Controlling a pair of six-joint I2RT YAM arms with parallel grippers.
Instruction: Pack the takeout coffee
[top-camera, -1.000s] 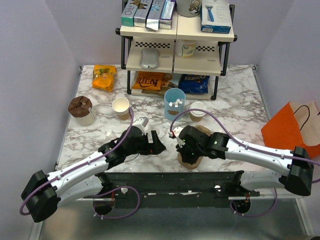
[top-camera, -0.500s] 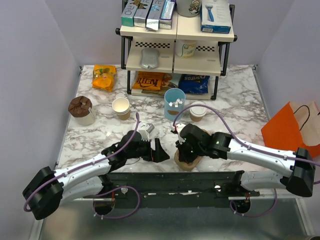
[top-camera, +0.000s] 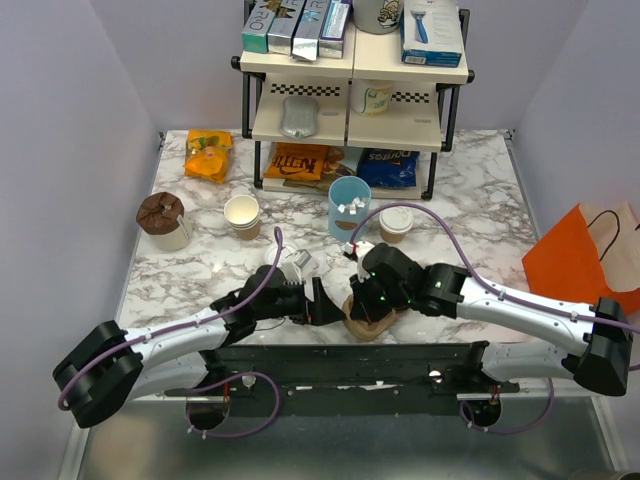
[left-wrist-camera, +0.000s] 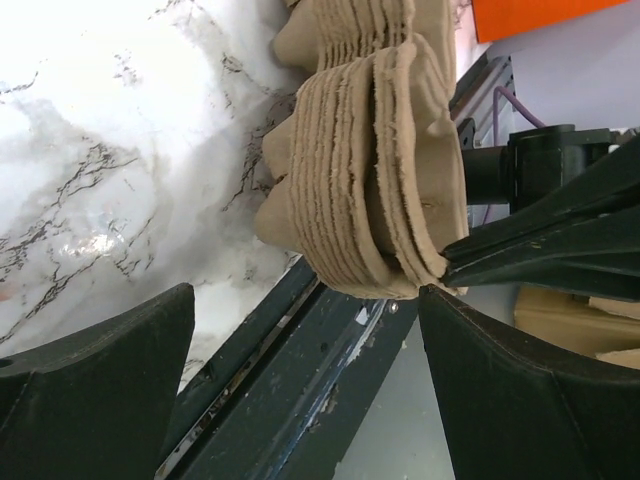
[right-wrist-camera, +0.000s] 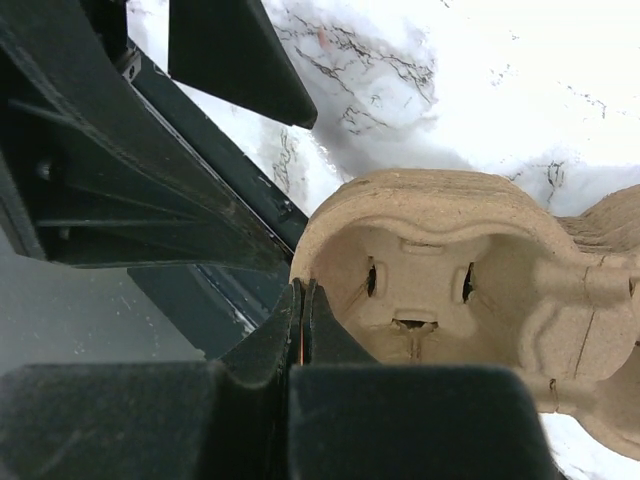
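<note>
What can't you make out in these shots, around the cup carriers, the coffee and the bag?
- Top view: the right arm covers most of the cup carrier stack.
- Right wrist view: the shut right gripper hides how many carriers it pinches.
- Left wrist view: the upper edge cuts off the stack.
- The takeout coffee shows only in the top view, and its lid hides the contents.
- Top view: the right edge cuts off the orange bag.

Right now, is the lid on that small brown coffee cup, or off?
On: a white lid caps the takeout coffee, standing upright.
</note>
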